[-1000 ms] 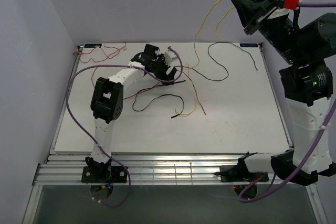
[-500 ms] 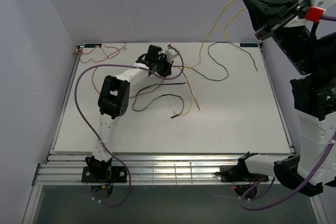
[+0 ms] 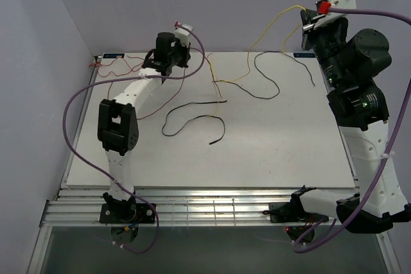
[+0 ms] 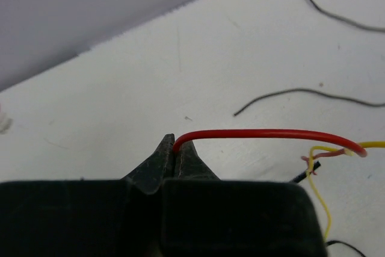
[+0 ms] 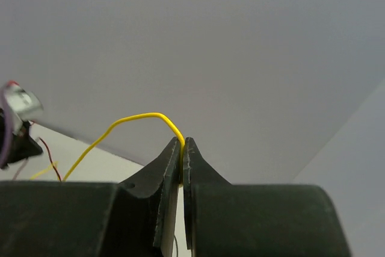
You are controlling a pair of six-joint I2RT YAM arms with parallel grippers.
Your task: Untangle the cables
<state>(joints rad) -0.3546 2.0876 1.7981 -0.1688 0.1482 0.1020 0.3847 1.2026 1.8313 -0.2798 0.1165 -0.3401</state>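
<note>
My left gripper (image 3: 168, 54) is at the back left of the table, shut on a red cable (image 4: 271, 132) that arches out of its tips (image 4: 176, 145) to the right. That red cable meets a yellow cable (image 4: 319, 191) at a small knot (image 4: 313, 159). My right gripper (image 3: 307, 20) is raised high at the back right, shut on the yellow cable (image 5: 126, 120), which hangs down to the table middle (image 3: 263, 33). A black cable (image 3: 192, 119) lies curled mid-table. Another black cable (image 3: 276, 75) loops at the back right. More red cable (image 3: 122, 65) lies at the back left.
The white table board (image 3: 289, 152) is walled at the back and left. A ribbed metal rail (image 3: 212, 210) runs along the near edge. Thick purple hoses (image 3: 77, 107) loop off both arms.
The left gripper shut on the red cable and pulled back and to the left. The right arm swung its raised gripper, and the yellow cable still hangs down to the table middle.
</note>
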